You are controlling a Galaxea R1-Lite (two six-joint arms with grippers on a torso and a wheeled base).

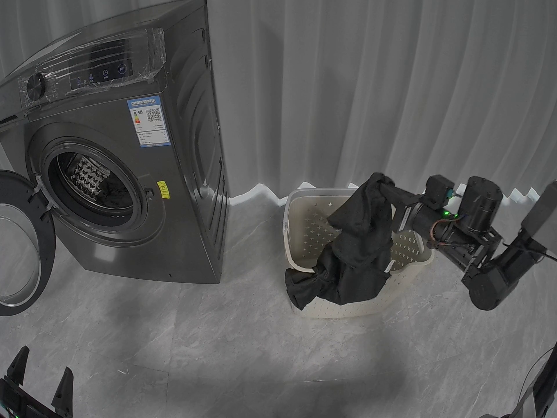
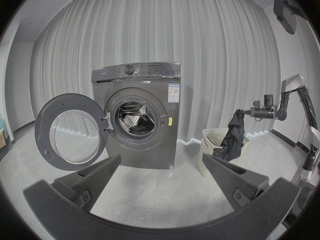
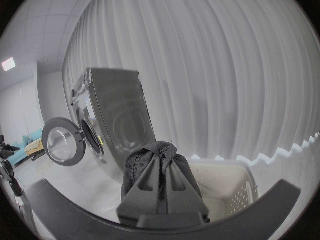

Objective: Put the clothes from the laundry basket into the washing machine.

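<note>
Fingers [image 2: 96,175] of my left gripper [image 2: 160,157] stand spread wide apart with nothing between them; that hand hangs low at my left side, above the pale grey floor [image 1: 203,343], and faces the washing machine across a bare stretch of tiles. Farther out and to my right, my right gripper [image 1: 387,195] is clamped tight on the top of a black garment [image 1: 354,251], and the wrist view shows the two fingers pressed together with the dark cloth bunched around their tips. I hold that cloth up above the laundry basket [image 1: 301,227], a cream plastic tub with small perforations in its walls, which stands on the floor just beside the machine's right flank. From my grip the garment hangs down in folds across the basket's open mouth, and its lower end bunches over the near rim and spills outside the near left corner; I cannot tell whether that end touches the floor. To my left stands the washing machine [image 1: 185,146], dark grey and front-loading, with clear film wrapped over its control panel [image 1: 96,71] and a label stuck on its front. Its round door [image 1: 17,245] is swung fully open on the side away from the basket, well apart from the cloth I hold. Inside the drum [image 2: 133,119] something dark lies at the bottom. Behind both machine and basket a pleated white curtain [image 1: 377,76] reaches down to the floor.
</note>
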